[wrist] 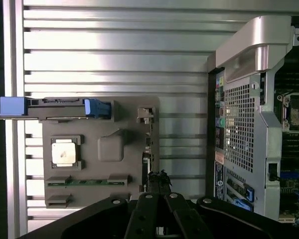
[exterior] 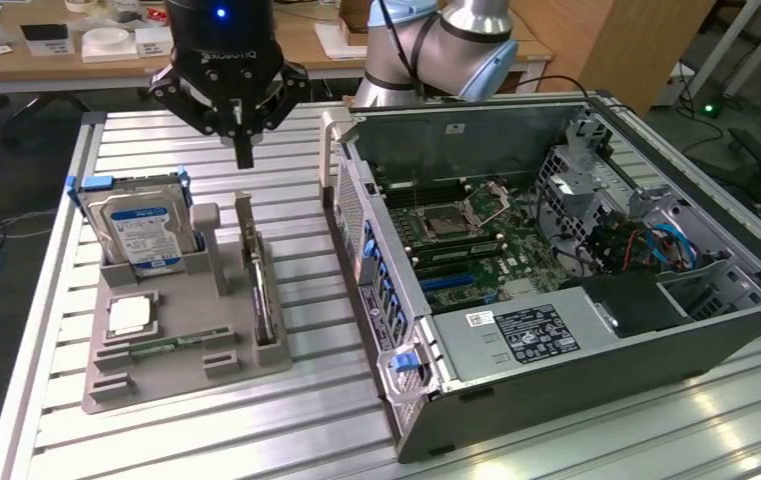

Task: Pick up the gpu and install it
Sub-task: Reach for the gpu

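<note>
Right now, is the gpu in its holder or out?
In: the gpu stands on edge in the gray holder's slot; the gripper hangs clear of it.

The robot's silver-grey metal arm (exterior: 440,45) is built of smooth tubes joined by rounded housings with pale blue caps. Its black gripper (exterior: 243,155) is mounted on a glossy black cylinder (exterior: 220,35) that carries a small blue indicator light (exterior: 220,14) and white lettering (exterior: 240,57). The matte black linkage bars (wrist: 144,214) of the gripper are studded with round pivot pins (wrist: 148,196).

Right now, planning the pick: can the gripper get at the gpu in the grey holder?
Likely yes: the gripper hangs shut above the gpu, which stands on edge, with nothing between them.
</note>
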Action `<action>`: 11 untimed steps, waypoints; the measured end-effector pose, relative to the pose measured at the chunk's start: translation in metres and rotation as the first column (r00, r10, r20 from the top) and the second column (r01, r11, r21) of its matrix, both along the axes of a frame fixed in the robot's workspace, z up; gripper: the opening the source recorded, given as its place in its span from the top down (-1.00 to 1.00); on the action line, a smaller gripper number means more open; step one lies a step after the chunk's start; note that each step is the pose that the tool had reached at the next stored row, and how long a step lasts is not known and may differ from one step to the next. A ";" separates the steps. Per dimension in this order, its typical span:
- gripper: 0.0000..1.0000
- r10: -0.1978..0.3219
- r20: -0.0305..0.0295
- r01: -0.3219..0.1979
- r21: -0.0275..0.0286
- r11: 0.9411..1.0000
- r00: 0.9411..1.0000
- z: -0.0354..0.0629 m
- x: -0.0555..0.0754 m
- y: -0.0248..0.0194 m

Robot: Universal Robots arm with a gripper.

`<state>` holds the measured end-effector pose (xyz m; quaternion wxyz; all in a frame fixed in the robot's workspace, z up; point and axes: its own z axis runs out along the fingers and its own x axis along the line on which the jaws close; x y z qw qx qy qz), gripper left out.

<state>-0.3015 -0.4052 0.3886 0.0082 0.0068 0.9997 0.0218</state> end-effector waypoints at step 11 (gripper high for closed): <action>0.79 0.001 0.000 -0.001 -0.001 1.000 1.000 -0.0009 -0.014 -0.0163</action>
